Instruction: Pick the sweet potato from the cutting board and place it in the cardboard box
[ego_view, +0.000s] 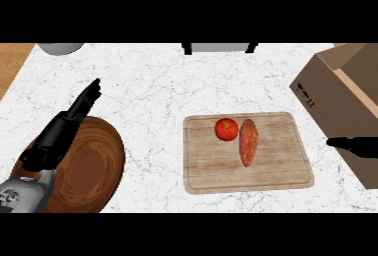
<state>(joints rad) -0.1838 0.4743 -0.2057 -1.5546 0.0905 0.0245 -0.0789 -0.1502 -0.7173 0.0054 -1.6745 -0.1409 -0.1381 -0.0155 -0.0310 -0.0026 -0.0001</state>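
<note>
My left forearm comes in from the lower left corner of my head view, and nearest me on my left is the round, dark brown wooden plate (88, 170), lying partly under the left arm. My left hand (63, 131) shows black above that plate, its fingers straight and pointing up and away across the counter, released and holding nothing. It rests there, well apart from anything belonging to the task.

To the right of that hand, across a stretch of bare white marbled countertop (155, 85), I see the pale, square wooden cutting board (273, 170). The long, orange-red sweet potato (248, 142) lies on it lengthwise, nearer the board's far edge, with a round red tomato (227, 129) just beside it on its left, seemingly touching it.

My right hand (353, 146) shows only as a black shape at the right edge, just past the board's right side and in front of the box wall; I cannot tell whether it is released or clenched. It is near the sweet potato but apart from it.

Behind that hand stands the brown cardboard box (325, 90), its top flaps open. Farther off, at the counter's far edge, I make out a grey object (60, 48) beyond my left hand and a grey and black one (220, 47) near the middle.
</note>
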